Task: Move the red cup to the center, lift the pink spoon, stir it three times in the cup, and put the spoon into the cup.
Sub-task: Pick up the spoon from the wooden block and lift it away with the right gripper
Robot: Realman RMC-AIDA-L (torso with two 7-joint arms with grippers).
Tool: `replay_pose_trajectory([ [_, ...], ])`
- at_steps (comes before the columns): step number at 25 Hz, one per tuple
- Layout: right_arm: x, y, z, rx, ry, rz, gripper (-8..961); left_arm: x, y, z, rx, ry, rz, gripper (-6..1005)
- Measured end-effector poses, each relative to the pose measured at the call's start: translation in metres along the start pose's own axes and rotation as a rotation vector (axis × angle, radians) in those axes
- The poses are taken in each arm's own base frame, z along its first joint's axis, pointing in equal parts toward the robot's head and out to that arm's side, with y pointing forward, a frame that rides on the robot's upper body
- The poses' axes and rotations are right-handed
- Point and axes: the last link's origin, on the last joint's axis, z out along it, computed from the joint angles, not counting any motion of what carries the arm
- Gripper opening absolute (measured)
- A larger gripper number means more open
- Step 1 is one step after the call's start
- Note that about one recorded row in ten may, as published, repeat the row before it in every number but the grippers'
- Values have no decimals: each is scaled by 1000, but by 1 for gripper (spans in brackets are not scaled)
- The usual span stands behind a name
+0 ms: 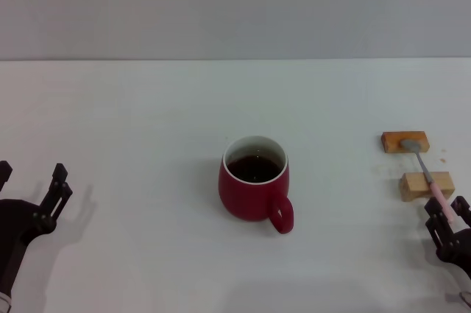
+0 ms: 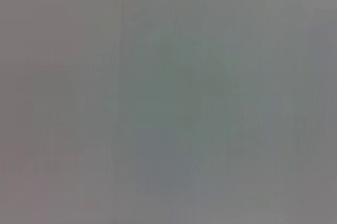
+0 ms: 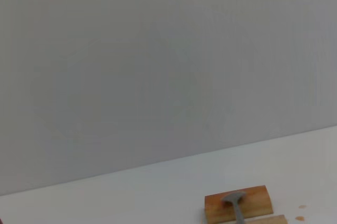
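The red cup (image 1: 254, 180) stands upright at the middle of the white table, dark liquid inside, its handle toward the front right. The pink spoon (image 1: 428, 177) lies across two wooden blocks at the right, its grey bowl on the far block and its pink handle pointing toward me. My right gripper (image 1: 447, 211) is partly open at the table's front right, with the end of the pink handle between its fingers. The right wrist view shows the spoon's bowl (image 3: 232, 200) on the far block (image 3: 253, 203). My left gripper (image 1: 31, 180) is open and empty at the front left, far from the cup.
The far wooden block (image 1: 405, 141) and the near wooden block (image 1: 425, 185) sit at the right, close to the table's edge. A few small orange crumbs (image 1: 443, 157) lie beside them. The left wrist view shows only a plain grey surface.
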Motion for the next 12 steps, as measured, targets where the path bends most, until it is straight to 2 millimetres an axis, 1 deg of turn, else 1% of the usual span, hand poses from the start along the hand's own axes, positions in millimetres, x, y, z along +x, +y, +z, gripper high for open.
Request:
replay_pose_trajectory([
  [3,0,0,0,0,0,0,363,0,0,0,0,0,0,860],
  [12,0,-2,-1,11,-5,6,352,0,0,0,0,0,0,859],
])
